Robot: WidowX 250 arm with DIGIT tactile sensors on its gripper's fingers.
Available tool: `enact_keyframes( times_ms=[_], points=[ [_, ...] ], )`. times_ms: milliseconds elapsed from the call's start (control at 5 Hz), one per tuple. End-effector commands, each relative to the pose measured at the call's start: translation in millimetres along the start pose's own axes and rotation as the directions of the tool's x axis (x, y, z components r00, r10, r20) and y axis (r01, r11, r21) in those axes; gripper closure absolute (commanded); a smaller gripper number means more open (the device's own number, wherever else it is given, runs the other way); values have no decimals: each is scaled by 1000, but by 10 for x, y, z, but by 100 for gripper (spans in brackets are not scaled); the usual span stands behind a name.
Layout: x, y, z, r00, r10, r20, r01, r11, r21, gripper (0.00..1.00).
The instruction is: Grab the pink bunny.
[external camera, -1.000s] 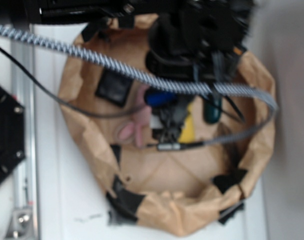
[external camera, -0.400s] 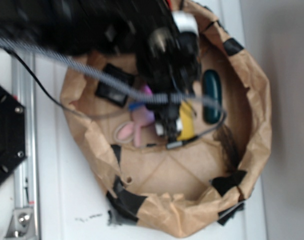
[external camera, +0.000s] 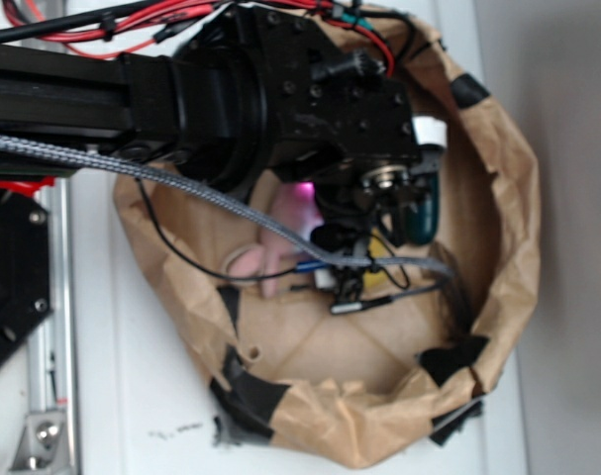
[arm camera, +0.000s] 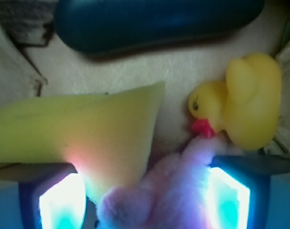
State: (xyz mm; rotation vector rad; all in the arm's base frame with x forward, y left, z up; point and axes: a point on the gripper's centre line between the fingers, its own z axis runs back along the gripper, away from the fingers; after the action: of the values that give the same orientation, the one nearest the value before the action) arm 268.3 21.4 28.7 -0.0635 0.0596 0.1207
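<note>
**Q:** What has changed in the last second?

**Me:** My arm has swung in over the brown paper bowl (external camera: 498, 247) and come down. A second ago my wrist sat high toward the bowl's far rim, and the bunny's ears lay in the open to one side of me. Now my claw (arm camera: 147, 191) is low inside the bowl, with the pink bunny (arm camera: 168, 191) directly between my two fingers (arm camera: 61, 198).

**Q:** Is the claw shut on it?

**Me:** Not yet, as far as I can judge. In the wrist view the fingers stand apart, one on each side of the plush, so the claw is spread around the bunny rather than clamped. From the exterior view the bunny's pale pink ears (external camera: 255, 260) and part of its body show past my wrist.

**Q:** Anything crowding the grasp?

**Me:** Yes. The yellow sponge (arm camera: 82, 131) reaches down to the finger on the left of my wrist view and touches the plush. The yellow duck (arm camera: 245, 105) sits just beyond the bunny, its red beak touching the fur. A dark teal object (arm camera: 154, 21) lies farther off and is no concern.

**Q:** So what does this mean for the task?

**Me:** I'd say the approach is done and closing is next. The risk I see is pinching the sponge corner along with the bunny.
</note>
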Motion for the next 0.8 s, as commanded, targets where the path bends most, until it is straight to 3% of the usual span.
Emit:
enact_keyframes(
  times_ms=[0, 200, 400, 600],
  points=[
    [-187, -45, 397, 996, 3, 84, 1, 999, -53, 0],
    [-140, -8, 617, 988, 33, 149, -25, 998, -53, 0],
    [-89, -21, 605, 989, 44, 143, -36, 998, -60, 0],
    [-257, 31, 472, 965, 233, 122, -234, 972, -7, 0]
  ],
)
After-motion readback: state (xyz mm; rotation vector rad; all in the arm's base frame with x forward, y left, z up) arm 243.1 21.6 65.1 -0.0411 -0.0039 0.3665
